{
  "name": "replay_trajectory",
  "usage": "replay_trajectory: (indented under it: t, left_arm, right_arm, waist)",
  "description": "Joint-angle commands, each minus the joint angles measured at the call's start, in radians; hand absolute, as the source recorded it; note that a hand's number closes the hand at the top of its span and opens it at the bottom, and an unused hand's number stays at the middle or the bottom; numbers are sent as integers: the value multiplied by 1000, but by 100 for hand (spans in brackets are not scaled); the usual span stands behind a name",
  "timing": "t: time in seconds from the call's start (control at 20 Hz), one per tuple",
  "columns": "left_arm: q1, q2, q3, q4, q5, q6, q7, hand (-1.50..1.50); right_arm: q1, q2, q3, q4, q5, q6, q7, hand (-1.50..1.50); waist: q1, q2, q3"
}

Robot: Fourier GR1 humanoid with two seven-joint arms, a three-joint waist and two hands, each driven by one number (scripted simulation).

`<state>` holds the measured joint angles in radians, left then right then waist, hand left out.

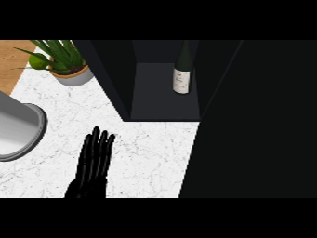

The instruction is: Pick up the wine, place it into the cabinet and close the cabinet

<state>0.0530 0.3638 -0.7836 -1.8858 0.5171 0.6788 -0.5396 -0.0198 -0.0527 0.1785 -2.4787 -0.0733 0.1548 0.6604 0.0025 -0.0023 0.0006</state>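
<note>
The white marbled counter (147, 153) carries a potted plant (66, 67) at the view's upper left and, just to the right of it, a dark cabinet (111, 74) standing open. On the cabinet's inner floor (154, 100) a wine bottle (182, 73) stands upright, close to the right-hand wall.

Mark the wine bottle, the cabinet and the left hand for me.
wine bottle (181, 80), head view, on its pale label.
cabinet (154, 95), head view, on its bare floor.
left hand (92, 172), head view, on its middle.

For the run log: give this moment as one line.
wine bottle: upright inside cabinet | cabinet: open | left hand: open, over counter | right hand: not in view
</note>
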Motion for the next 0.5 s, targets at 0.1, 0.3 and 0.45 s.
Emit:
replay_trajectory:
  t: [0.1,0.3,0.45]
  left_arm:
    - [83,70,7,-67,-16,-93,-7,-150]
    - [96,165,152,-105,75,-170,25,-150]
    - [156,183,134,-181,44,-145,9,-150]
  right_arm:
    - [69,-26,26,-113,-73,51,29,150]
    - [62,32,157,-84,-60,19,79,150]
    - [141,28,138,-88,-169,36,89,150]
  waist:
    - [-4,1,-1]
    - [-1,1,-1]
    - [-1,0,0]
